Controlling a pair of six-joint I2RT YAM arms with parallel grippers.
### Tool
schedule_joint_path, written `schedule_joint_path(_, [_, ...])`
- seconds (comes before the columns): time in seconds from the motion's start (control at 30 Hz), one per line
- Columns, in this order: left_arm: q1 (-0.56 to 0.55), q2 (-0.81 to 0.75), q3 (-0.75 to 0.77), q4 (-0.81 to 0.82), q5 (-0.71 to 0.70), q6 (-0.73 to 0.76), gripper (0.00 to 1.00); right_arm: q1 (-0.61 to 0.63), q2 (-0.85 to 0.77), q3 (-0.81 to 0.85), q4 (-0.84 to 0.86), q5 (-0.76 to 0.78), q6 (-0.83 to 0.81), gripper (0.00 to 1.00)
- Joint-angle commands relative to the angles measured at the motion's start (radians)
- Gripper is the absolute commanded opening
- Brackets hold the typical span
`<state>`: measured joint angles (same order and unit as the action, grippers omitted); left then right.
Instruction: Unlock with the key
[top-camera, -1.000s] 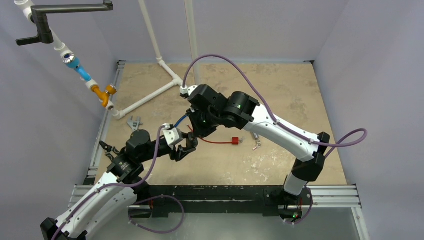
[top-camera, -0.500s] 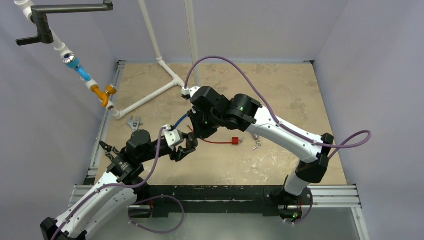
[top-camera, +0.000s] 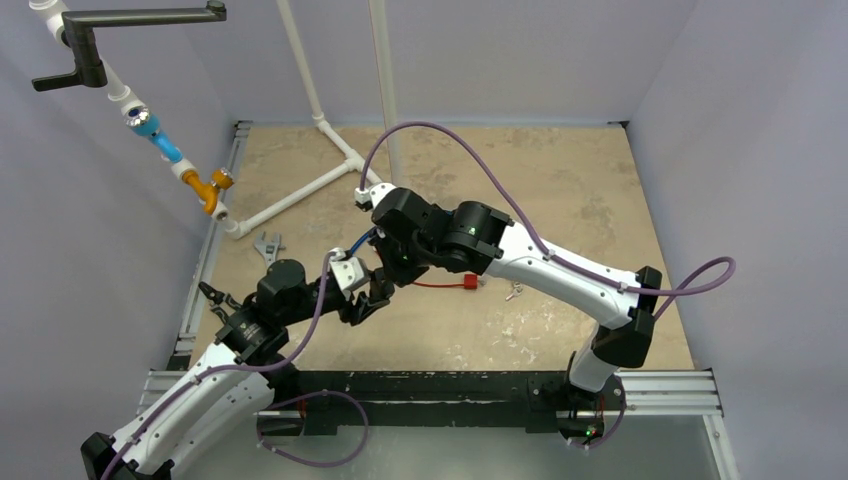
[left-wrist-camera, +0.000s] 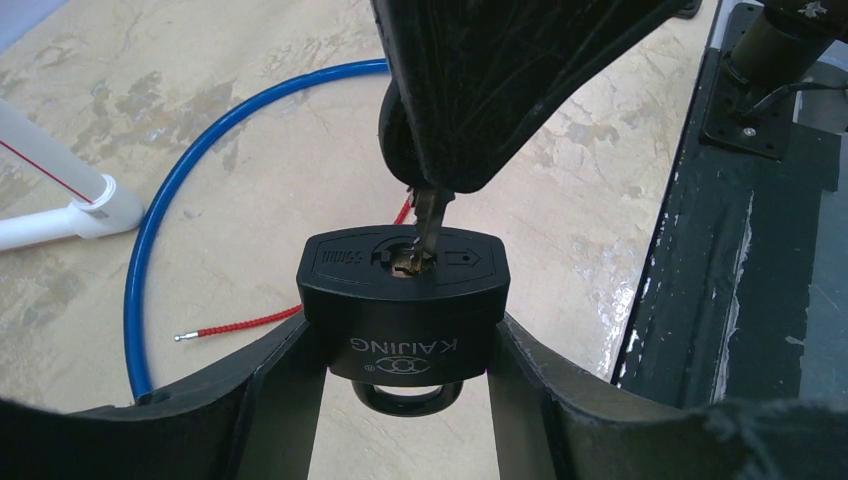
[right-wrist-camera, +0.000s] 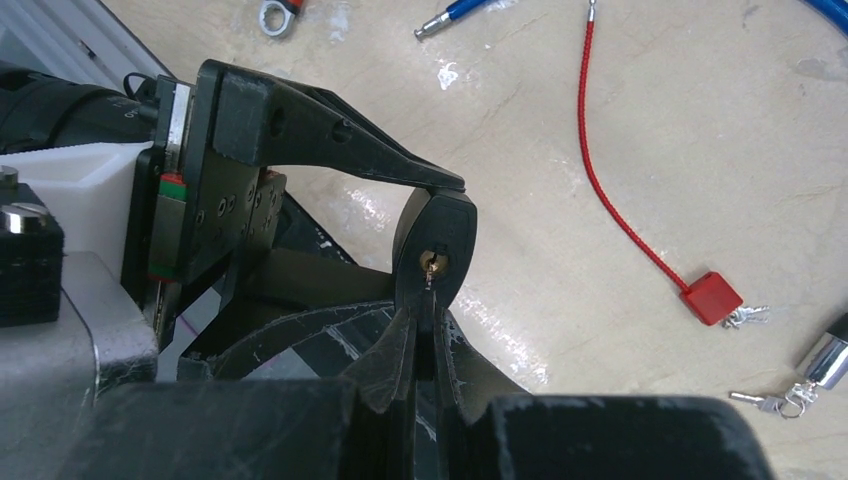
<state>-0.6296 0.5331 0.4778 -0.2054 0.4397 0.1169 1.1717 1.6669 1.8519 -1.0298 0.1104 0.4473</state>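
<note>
Starting nearest the bases: got the left gripper (top-camera: 372, 297) clamped on a chunky black-cased padlock (left-wrist-camera: 403, 300), a finger pressed to each side of the body, keyhole face turned away from the wrist, black shackle tucked back between the fingers. Held up off the tabletop, roughly mid-table and a bit left of centre. Reads KAIJING on the casing (upside down in the left wrist view).

Right in front of that, the right gripper (top-camera: 392, 268), nose to nose with the left one. Fingers squeezed together on a small metal key (left-wrist-camera: 428, 222), only the blade poking out. Blade tip sitting in the keyhole; can't tell how deep. Lined up pretty straight in the right wrist view too.

Below and beyond, on the mottled beige stone-look tabletop (top-camera: 560, 180): a loop of blue cable (left-wrist-camera: 150, 230), a thin red cable (right-wrist-camera: 610, 200) ending in a small red square tag (right-wrist-camera: 712, 297), a couple of tiny silver keys (right-wrist-camera: 745, 317) just beside the tag — all well apart from the padlock. Further left, a silver wrench (top-camera: 268, 245). At the far side, white plastic pipes (top-camera: 300, 195), some lying flat, some standing upright.
</note>
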Motion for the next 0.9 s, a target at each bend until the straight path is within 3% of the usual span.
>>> schedule_joint_path(0.0, [0.003, -0.016, 0.073, 0.237, 0.022, -0.018, 0.0, 0.04, -0.001, -0.033, 0.025, -0.09, -0.019, 0.0])
schedule_joint_path(0.47, [0.015, -0.018, 0.064, 0.28, 0.048, -0.024, 0.0, 0.04, -0.089, -0.17, 0.147, -0.156, -0.072, 0.0])
schedule_joint_path(0.67, [0.019, -0.022, 0.066, 0.282, 0.057, -0.007, 0.0, 0.039, -0.091, -0.209, 0.187, -0.182, 0.0, 0.0])
schedule_joint_path(0.87, [0.019, -0.027, 0.073, 0.28, 0.042, 0.008, 0.0, 0.037, -0.07, -0.233, 0.192, -0.093, 0.101, 0.0])
